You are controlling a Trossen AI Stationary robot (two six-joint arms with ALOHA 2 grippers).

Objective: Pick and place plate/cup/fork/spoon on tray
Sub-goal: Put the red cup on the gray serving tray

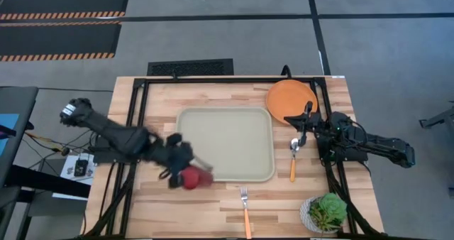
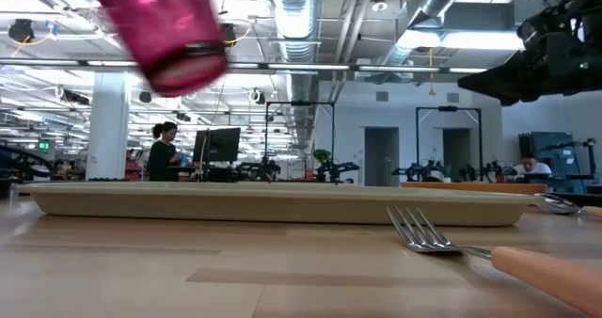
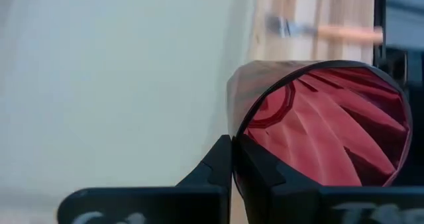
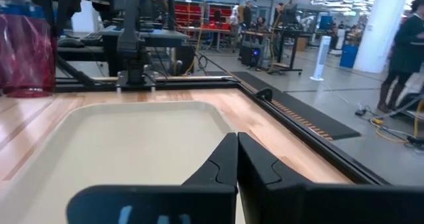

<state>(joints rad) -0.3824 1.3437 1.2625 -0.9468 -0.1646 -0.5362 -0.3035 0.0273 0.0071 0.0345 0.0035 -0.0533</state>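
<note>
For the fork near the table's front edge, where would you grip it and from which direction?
Grip the fork on its orange handle, coming straight down from above with the fingers across the handle. It lies flat on the table, tines toward the tray, clear of other things, and the handle is its thickest, longest part. The left gripper holds the cup, so the right gripper seems freer.

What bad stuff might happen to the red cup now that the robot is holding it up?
The left gripper holds the cup at a tilt by the rim, in the air near the tray's corner. Gripped by only one wall, it might slip out and fall onto the table. It also hangs right over the tray's raised rim, so set down too early it may land half on the rim and tip. The fork lies close by, where a dropped cup may knock it.
</note>
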